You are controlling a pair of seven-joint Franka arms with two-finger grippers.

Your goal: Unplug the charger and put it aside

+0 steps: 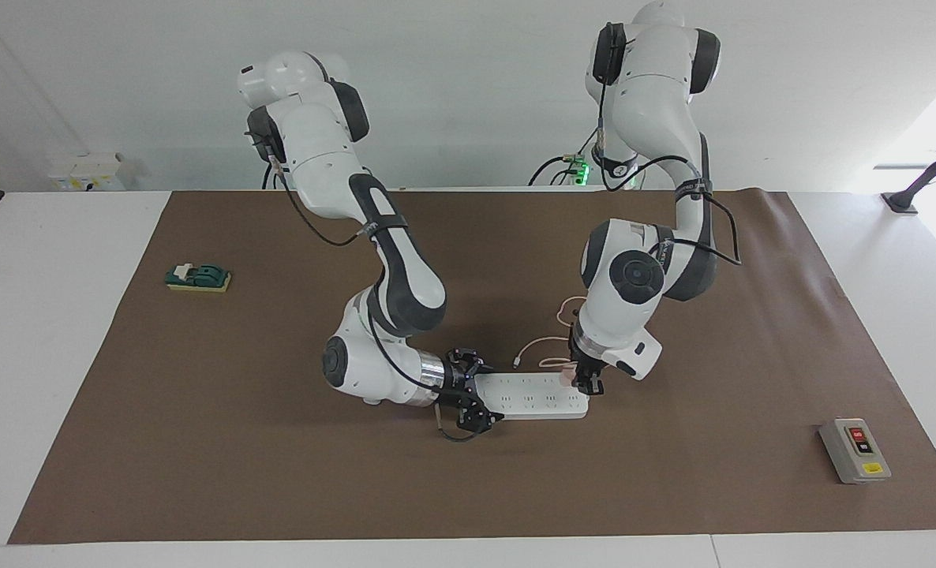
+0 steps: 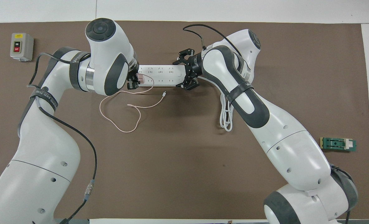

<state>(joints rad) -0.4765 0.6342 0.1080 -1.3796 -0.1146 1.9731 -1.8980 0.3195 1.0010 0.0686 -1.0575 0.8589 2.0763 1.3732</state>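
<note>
The charger [image 2: 142, 79] shows only as a pink sliver beside the left gripper [image 2: 134, 83], whose wrist covers the power strip's [image 2: 159, 74] end at 9 o'clock. The right gripper [image 2: 186, 72] straddles and hides the strip's 3 o'clock end; finger contact is too small to tell. Both arm bases are cut off at the overhead view's 6 o'clock edge.
</note>
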